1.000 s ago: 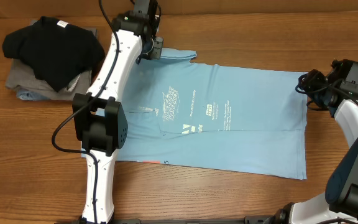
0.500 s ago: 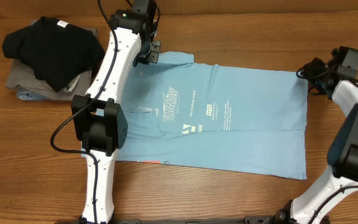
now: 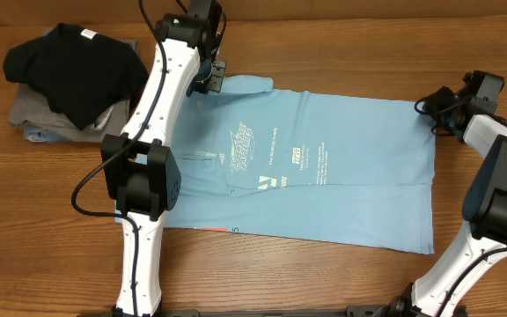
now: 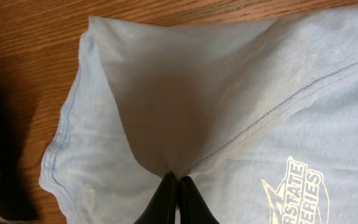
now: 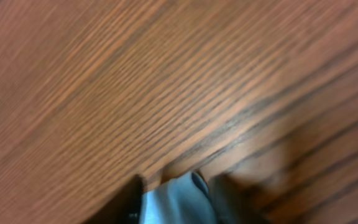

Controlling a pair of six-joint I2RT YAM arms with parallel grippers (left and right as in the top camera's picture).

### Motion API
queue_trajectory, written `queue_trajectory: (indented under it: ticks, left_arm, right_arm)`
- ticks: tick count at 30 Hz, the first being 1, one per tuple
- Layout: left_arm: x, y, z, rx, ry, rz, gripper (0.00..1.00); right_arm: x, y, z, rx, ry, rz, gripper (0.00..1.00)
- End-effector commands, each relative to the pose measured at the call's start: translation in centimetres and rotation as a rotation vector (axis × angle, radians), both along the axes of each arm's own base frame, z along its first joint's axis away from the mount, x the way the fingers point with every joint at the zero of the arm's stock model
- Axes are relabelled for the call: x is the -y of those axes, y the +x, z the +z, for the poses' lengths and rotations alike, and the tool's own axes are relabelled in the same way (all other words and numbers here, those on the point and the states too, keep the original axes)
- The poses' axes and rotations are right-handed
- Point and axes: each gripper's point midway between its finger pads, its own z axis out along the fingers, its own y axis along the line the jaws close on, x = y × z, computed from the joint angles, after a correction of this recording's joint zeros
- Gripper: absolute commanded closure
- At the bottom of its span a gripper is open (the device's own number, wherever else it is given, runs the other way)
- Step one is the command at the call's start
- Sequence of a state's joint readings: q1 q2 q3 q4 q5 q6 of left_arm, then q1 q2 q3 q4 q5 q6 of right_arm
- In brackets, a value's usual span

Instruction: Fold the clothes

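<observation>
Here, left claw [image 4: 178, 186] pinches T-shirt [image 3: 324, 167] sleeve — print reads "STATE"; right claw [image 5: 173, 194] is closing on hem corner.

Light sky-blue short-sleeved T-shirt [image 3: 324, 167] lies spread flat on the brown wooden surface [image 3: 341, 53], white print facing up (a touch of red at the near hem). Left claw [image 3: 213, 77] sits at the far sleeve; right claw [image 3: 436, 113] at the opposite far corner. A black shirt [image 3: 73, 66] tops grey folded garments [image 3: 26, 114], well apart.

Right hand [image 3: 436, 107] farther back (slightly)
</observation>
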State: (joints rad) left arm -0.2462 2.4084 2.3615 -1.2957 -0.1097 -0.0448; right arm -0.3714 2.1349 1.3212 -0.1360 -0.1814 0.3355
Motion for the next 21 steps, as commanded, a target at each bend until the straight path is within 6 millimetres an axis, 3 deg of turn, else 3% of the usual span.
queue_trajectory:
  ticks: [1,4,8,9,11,15,21]
  left_arm:
    - [-0.5,0.3,0.6,0.011,0.016,-0.012,0.96]
    - [-0.5,0.2,0.6,0.011,0.015,-0.012,0.96]
    - [-0.6,0.2,0.7,0.009,0.016,-0.011,0.96]
    - [-0.6,0.2,0.8,0.012,0.016,-0.012,0.96]
    - [-0.6,0.0,1.2,0.011,0.016,-0.011,0.96]
    - [-1.7,-0.8,3.8,0.035,0.038,0.016,0.96]
    - [-4.4,-4.0,8.7,0.045,0.067,0.141,0.96]
  right_arm:
    - [-1.7,0.5,-0.5,0.007,0.070,0.055,0.69]
    - [-2.1,0.3,-0.6,0.001,0.088,0.065,0.71]
    - [-1.8,-0.1,-0.4,-0.008,0.095,0.053,0.96]
    - [-1.5,-0.2,0.0,-0.008,0.100,0.041,0.96]
    - [-1.0,-0.5,1.4,0.002,0.110,0.016,0.96]
    - [-0.8,-1.5,6.1,0.045,0.129,0.022,0.96]
    - [-2.1,-5.7,12.1,0.010,0.145,0.010,0.96]
